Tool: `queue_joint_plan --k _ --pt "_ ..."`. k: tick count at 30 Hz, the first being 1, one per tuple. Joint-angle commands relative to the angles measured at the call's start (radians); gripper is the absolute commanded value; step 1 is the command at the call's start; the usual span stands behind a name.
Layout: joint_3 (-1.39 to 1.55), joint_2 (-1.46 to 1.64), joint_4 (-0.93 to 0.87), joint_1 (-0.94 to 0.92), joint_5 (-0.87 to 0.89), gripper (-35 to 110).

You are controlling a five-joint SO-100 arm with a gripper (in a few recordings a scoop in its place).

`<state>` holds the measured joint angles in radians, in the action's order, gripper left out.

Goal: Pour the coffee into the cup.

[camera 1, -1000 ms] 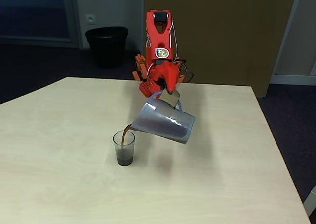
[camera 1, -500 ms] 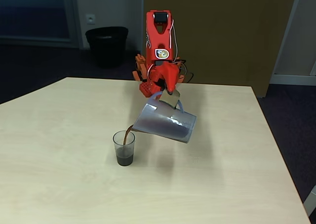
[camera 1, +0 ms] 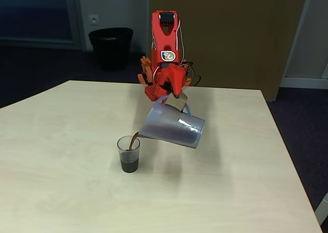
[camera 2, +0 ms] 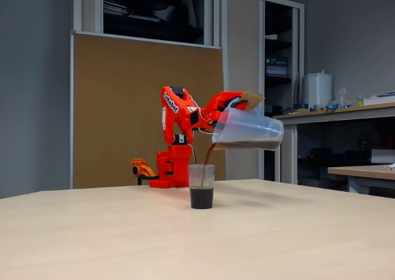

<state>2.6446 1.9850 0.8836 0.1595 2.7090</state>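
Observation:
My gripper (camera 1: 176, 100) (camera 2: 245, 100) is shut on the grey handle tab of a translucent pitcher (camera 1: 171, 125) (camera 2: 248, 130), held tilted in the air with its spout down. A thin brown stream of coffee (camera 1: 134, 139) (camera 2: 207, 156) runs from the spout into the cup (camera 1: 128, 153) (camera 2: 201, 185). That small clear tumbler stands upright on the table, just below and to the left of the pitcher in both fixed views, with dark liquid filling nearly its lower half.
The light wooden table (camera 1: 61, 140) (camera 2: 92, 230) stretches wide around the cup. My red arm's base (camera 1: 156, 86) (camera 2: 171, 169) sits at the table's far edge. A black bin (camera 1: 110, 47) stands on the floor behind.
The pitcher has tipped a little further and shifted slightly right. The stream keeps flowing and the dark level in the cup has risen a little.

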Motion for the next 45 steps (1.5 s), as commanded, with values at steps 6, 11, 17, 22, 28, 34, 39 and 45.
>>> queue_joint_plan --k 6,11,17,22,28,34,39,45 --pt "-0.002 0.017 0.041 -0.005 0.035 0" --pt "-0.002 0.014 0.044 -0.005 0.034 0" --pt "-0.002 0.011 0.046 -0.005 0.034 0" --pt "-0.002 0.006 0.051 -0.005 0.034 0" --pt "0.002 0.005 0.055 -0.005 0.034 0" --pt "0.003 -0.002 0.046 0.002 -0.028 0" --pt "-0.012 -0.005 0.0 0.009 -0.137 0" --pt "-0.038 -0.009 -0.074 0.02 -0.273 0"
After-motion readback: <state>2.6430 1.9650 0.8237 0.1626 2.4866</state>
